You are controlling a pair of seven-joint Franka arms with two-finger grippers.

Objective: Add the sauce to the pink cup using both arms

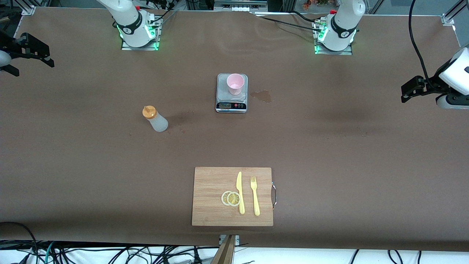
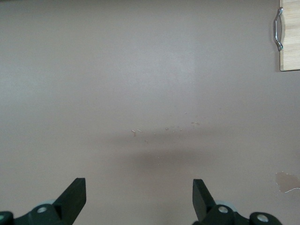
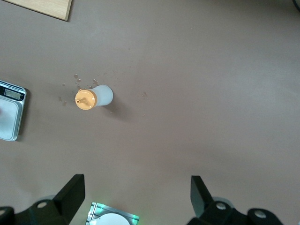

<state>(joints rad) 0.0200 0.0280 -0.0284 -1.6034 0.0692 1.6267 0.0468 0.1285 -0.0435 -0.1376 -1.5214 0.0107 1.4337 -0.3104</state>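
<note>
The pink cup (image 1: 235,84) stands upright on a small kitchen scale (image 1: 231,106) at the table's middle. The sauce bottle (image 1: 155,118), frosted white with an orange nozzle cap, stands on the table toward the right arm's end, a little nearer the front camera than the cup. It also shows in the right wrist view (image 3: 96,97). My right gripper (image 1: 34,51) is open and empty, up in the air over bare table at the right arm's end (image 3: 137,183). My left gripper (image 1: 413,90) is open and empty over bare table at the left arm's end (image 2: 139,185).
A wooden cutting board (image 1: 205,216) lies near the front edge with a yellow knife (image 1: 240,192), a yellow fork (image 1: 254,195) and two lemon slices (image 1: 231,198). A wet stain (image 1: 262,96) marks the table beside the scale. The scale's edge shows in the right wrist view (image 3: 10,115).
</note>
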